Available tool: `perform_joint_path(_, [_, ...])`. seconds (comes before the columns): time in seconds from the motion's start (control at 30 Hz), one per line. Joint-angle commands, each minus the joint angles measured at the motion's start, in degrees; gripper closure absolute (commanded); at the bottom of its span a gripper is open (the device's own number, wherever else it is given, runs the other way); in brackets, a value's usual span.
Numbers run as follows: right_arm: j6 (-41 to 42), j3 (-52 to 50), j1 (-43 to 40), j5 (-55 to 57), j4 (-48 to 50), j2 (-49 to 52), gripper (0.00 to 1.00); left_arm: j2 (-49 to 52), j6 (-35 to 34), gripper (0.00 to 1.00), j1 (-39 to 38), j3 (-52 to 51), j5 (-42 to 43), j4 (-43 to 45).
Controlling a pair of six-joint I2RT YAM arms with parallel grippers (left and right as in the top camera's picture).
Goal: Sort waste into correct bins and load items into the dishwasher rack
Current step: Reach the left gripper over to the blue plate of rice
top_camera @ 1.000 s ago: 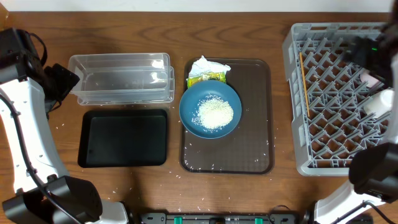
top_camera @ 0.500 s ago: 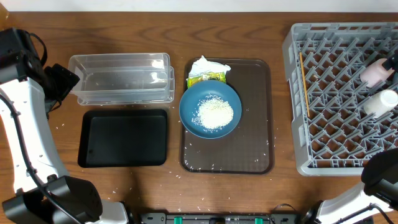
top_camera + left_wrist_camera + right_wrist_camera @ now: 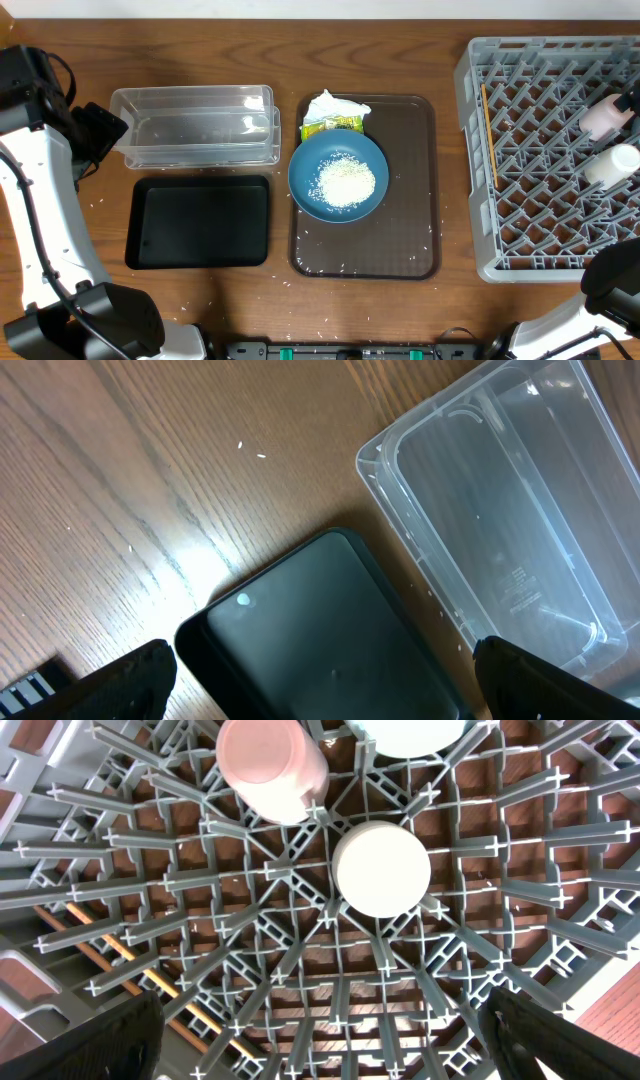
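Since a second ago the right gripper (image 3: pixel 320 1048) has left the overhead view; it hangs over the rack (image 3: pixel 300 960), fingers spread and empty, white cup (image 3: pixel 382 868) and pink cup (image 3: pixel 272 765) below. Left gripper (image 3: pixel 320 695) is parted too, over the black tray (image 3: pixel 300 630). On the brown tray (image 3: pixel 410 200) sits the dark-blue bowl (image 3: pixel 298 165) heaped with rice (image 3: pixel 346 183): rigid, probably slick, spilling at any tilt (loose grains), so pinch the rim and carry it level
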Motion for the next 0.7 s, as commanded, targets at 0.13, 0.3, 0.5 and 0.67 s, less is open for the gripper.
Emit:
perform_joint_path(0.13, [0.7,0.2,-0.4,-0.2,0.0,0.1,0.01,-0.8,-3.9,0.02,0.2,0.9,-0.3,2.1])
perform_joint_path(0.3, [0.8,0.2,-0.4,-0.2,0.0,0.1,0.01,-0.8,-5.1,0.02,0.2,0.9,-0.3,2.2])
perform_joint_path(0.5, [0.7,0.2,-0.3,-0.2,0.0,0.1,0.01,-0.8,4.2,0.02,-1.4,-0.4,27.8,2.2])
perform_joint_path(0.67, [0.8,0.2,-0.3,-0.3,0.0,0.1,0.01,-0.7,15.5,0.02,-10.3,-1.7,41.1,3.5])
